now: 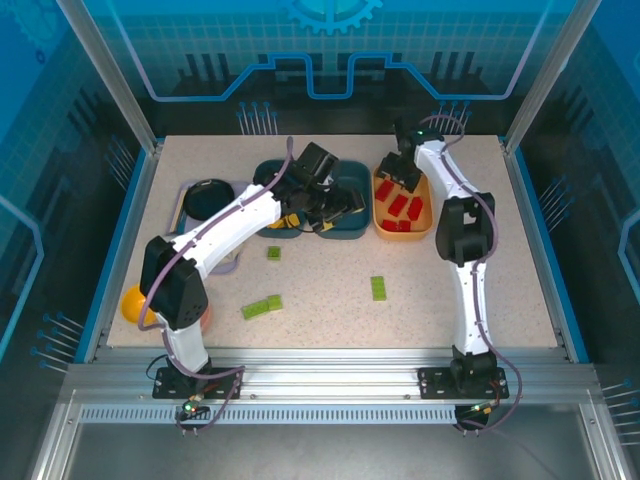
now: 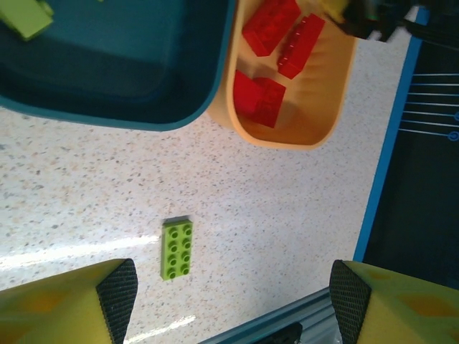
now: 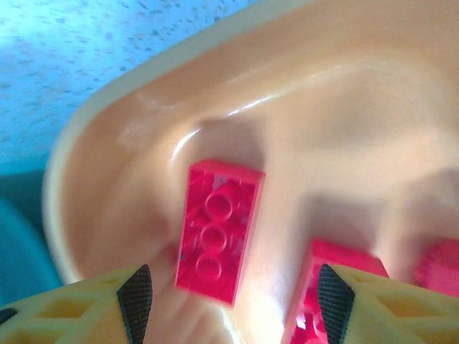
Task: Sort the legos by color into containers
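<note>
Farthest left on the speckled table (image 1: 330, 330), a green lego (image 1: 262, 306) is seen lying flat. A second green lego (image 1: 274, 253) lies beyond it, near the teal trays, and neither is touched. The left gripper (image 2: 233, 297) is held over the table with its fingers (image 2: 118, 294) spread wide and nothing between them. Below it a third green lego (image 2: 177, 249) lies studs-up, apart from every tray. One green piece (image 2: 25, 16) is already lodged in the teal tray (image 2: 107, 86) beside the orange tray (image 2: 315, 122), which is loaded with red legos (image 2: 259, 99). Over the orange tray the right gripper (image 3: 235, 301) is poised with its fingers (image 3: 136, 301) parted. A red lego (image 3: 217, 229) is seen flat on the tray floor between them, clear of both pads, so nothing is judged to be held.

The bricks are judged light, rigid, glossy and not fragile. Each is best taken across its two long flat sides, at mid-length, with the pads set low on the walls rather than on the studs. Being so light, a brick may be skidded or turned on the smooth table if one finger arrives first, so the fingers should be centred before being closed
</note>
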